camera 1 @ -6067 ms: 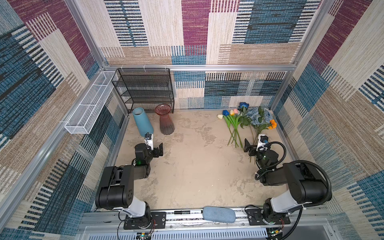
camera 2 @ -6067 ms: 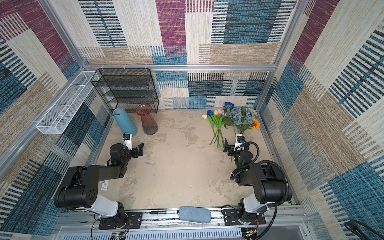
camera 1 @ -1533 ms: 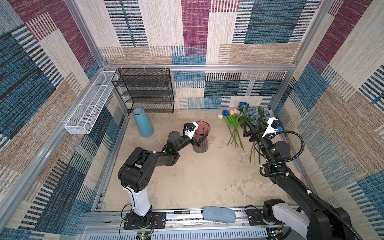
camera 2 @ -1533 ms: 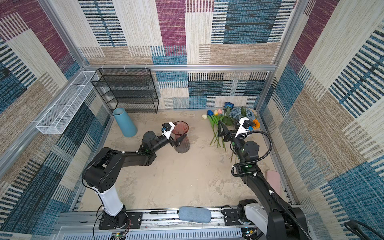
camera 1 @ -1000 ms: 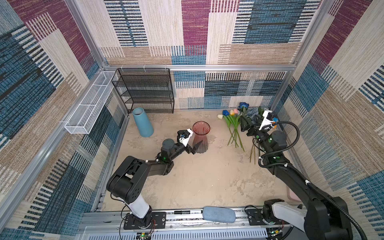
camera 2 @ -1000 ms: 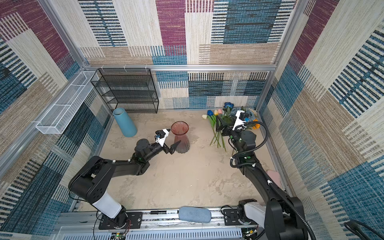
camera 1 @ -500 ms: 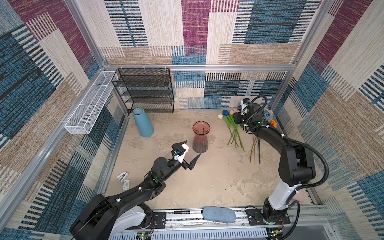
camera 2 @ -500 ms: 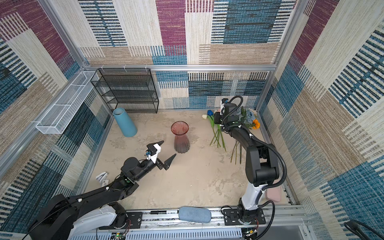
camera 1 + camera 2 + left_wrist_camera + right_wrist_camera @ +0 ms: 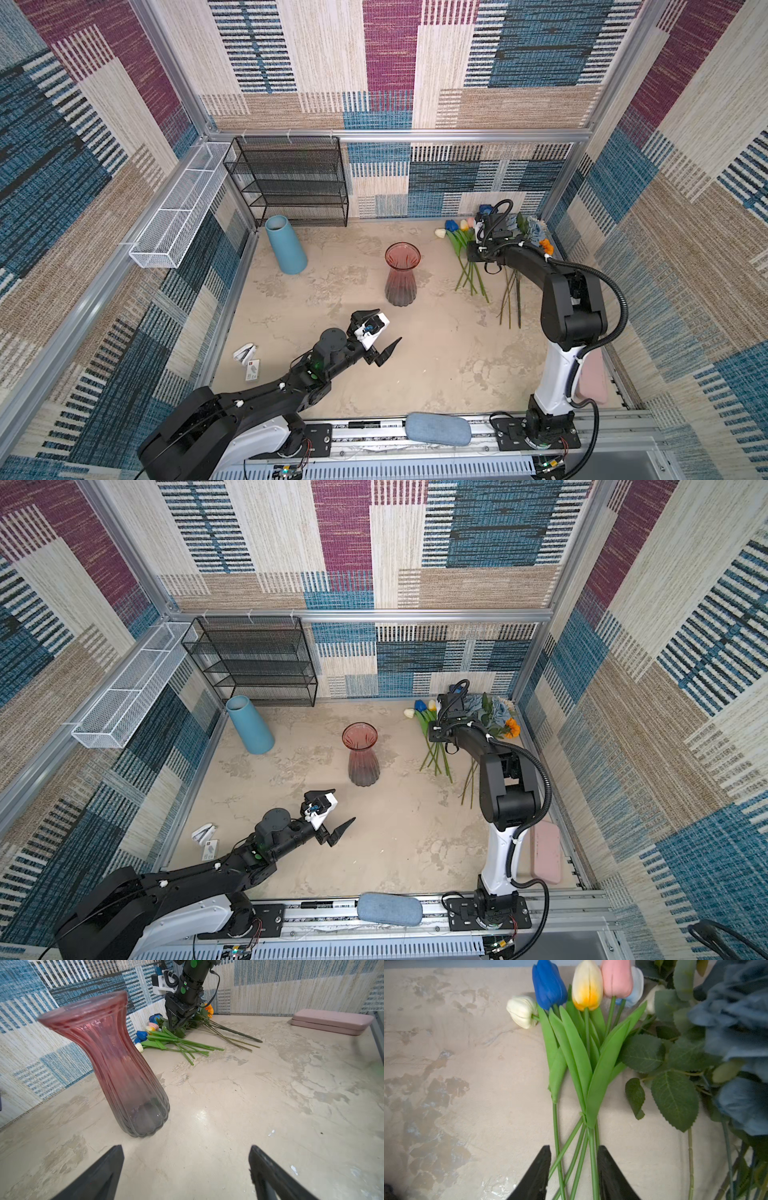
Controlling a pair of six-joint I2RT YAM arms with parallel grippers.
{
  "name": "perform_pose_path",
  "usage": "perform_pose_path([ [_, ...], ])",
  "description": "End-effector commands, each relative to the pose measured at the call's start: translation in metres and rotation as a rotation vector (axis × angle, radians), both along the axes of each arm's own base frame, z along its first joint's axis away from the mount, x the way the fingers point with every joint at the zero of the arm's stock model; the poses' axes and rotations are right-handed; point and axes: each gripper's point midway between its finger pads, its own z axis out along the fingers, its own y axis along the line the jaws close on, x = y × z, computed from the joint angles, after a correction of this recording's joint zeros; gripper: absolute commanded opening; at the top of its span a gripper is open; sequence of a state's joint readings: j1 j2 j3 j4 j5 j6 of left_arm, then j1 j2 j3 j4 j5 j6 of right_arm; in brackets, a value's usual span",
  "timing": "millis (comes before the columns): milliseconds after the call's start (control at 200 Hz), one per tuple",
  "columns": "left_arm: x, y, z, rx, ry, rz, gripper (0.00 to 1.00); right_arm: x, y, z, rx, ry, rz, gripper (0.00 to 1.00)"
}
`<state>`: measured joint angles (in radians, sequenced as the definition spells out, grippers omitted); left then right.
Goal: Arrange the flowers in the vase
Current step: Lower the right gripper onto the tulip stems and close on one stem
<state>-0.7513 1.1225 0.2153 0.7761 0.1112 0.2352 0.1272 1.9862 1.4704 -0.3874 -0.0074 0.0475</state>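
Observation:
The pink ribbed glass vase (image 9: 401,274) (image 9: 116,1059) stands upright and empty mid-table. My left gripper (image 9: 389,324) (image 9: 185,1147) hovers open in front of it, apart from it, with nothing between its fingers. The flowers lie at the back right: a tulip bunch (image 9: 455,232) (image 9: 583,1053) with blue, cream, pink and white heads, dusty-blue roses (image 9: 534,230) (image 9: 741,1032) and an orange bloom (image 9: 513,727). My right gripper (image 9: 574,1148) (image 9: 176,1022) points down on the tulips, its fingers partly open above their green stems, which still rest on the table.
A light-blue cylinder vase (image 9: 286,245) stands at the back left by a black wire rack (image 9: 291,183). A white mesh basket (image 9: 178,216) hangs on the left wall. A pink case (image 9: 330,1021) lies near the right edge. Small white items (image 9: 247,361) lie at the left.
My left gripper has drawn back from the vase toward the front, leaving it standing. My right gripper has come down over the tulips and partly closed above their stems.

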Motion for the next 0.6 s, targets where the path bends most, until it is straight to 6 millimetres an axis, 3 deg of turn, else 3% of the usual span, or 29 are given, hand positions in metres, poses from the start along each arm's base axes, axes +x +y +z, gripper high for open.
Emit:
perform_pose_path([
  [0, -0.003, -0.011, 0.01, -0.058, 0.008, -0.039, 0.96, -0.002, -0.004, -0.015, -0.016, 0.038, -0.001, 0.39],
  [225, -0.005, -0.018, 0.023, -0.106, 0.003, -0.067, 0.96, -0.001, -0.005, -0.03, -0.027, 0.058, 0.002, 0.35],
  [371, -0.007, -0.021, 0.019, -0.129, 0.058, -0.077, 0.95, 0.003, -0.002, -0.037, -0.017, 0.057, 0.013, 0.3],
  [591, -0.004, -0.023, 0.021, -0.138, 0.055, -0.072, 0.94, 0.007, 0.0, -0.04, -0.009, 0.056, 0.015, 0.17],
])
